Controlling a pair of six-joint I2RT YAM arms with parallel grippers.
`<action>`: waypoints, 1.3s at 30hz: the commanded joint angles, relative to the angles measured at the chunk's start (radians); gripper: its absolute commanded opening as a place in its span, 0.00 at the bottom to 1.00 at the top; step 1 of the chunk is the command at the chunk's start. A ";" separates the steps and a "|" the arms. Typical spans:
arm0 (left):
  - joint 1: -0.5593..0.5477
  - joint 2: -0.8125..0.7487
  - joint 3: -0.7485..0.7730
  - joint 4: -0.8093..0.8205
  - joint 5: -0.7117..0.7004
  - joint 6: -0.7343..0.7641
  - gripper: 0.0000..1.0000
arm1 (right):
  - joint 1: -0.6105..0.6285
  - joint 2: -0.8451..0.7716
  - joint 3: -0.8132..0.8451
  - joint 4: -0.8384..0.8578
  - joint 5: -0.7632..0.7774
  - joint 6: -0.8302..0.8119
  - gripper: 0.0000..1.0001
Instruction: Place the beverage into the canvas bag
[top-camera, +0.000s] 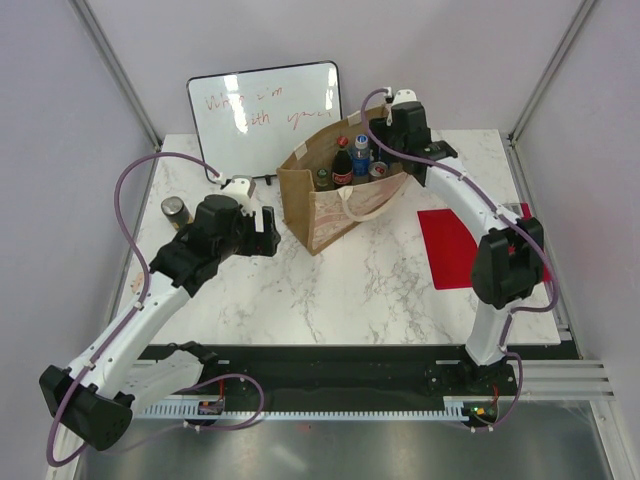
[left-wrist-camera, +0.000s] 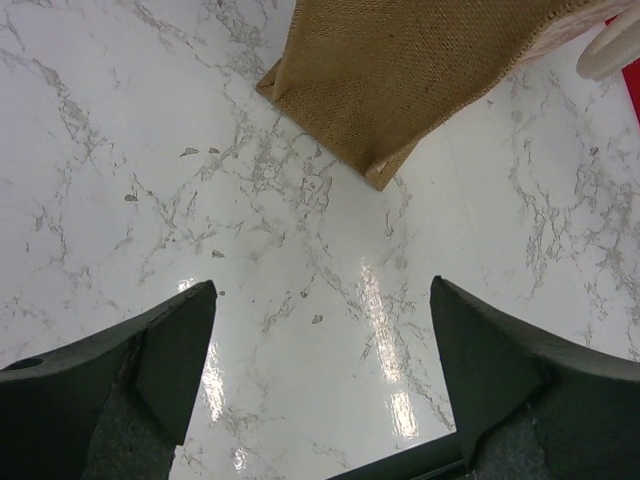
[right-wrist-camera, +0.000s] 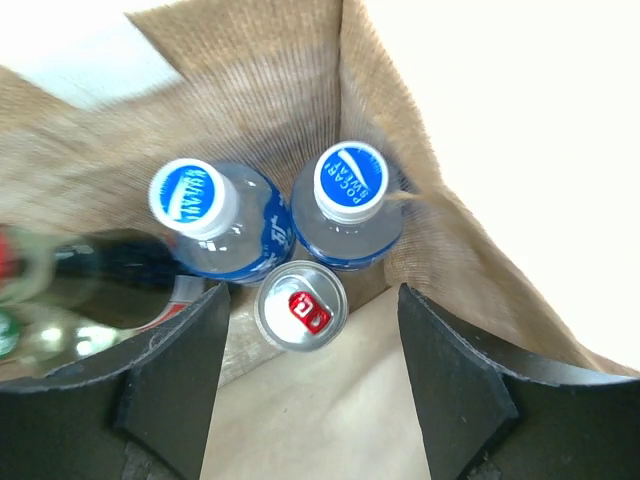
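The tan canvas bag (top-camera: 335, 205) stands upright at mid-table with white handles. Inside it are a cola bottle (top-camera: 342, 165), a blue-capped bottle (top-camera: 361, 152) and a can (top-camera: 378, 169). My right gripper (top-camera: 385, 140) hovers open and empty over the bag's right end. In the right wrist view, my right gripper (right-wrist-camera: 310, 295) is above a silver can with a red tab (right-wrist-camera: 300, 305), beside two blue-capped bottles (right-wrist-camera: 350, 200) and a dark bottle (right-wrist-camera: 110, 265). A metal can (top-camera: 176, 212) stands on the table at the left. My left gripper (top-camera: 268, 230) is open and empty, left of the bag; in the left wrist view, my left gripper (left-wrist-camera: 322, 290) is over bare marble near the bag's corner (left-wrist-camera: 400, 90).
A whiteboard with red writing (top-camera: 265, 115) leans behind the bag. A red mat (top-camera: 455, 248) lies flat on the right side of the marble table (top-camera: 330, 290). Grey walls close in the table at the left, back and right.
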 joint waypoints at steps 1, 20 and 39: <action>-0.001 -0.028 -0.002 0.034 -0.039 0.032 0.94 | -0.010 -0.128 0.059 -0.047 -0.058 0.047 0.76; 0.079 0.051 0.109 -0.053 -0.122 -0.156 0.94 | 0.111 -0.675 -0.370 -0.018 -0.226 0.163 0.98; 0.614 0.356 0.243 -0.093 -0.132 -0.210 1.00 | 0.246 -0.990 -0.707 0.126 -0.264 0.106 0.98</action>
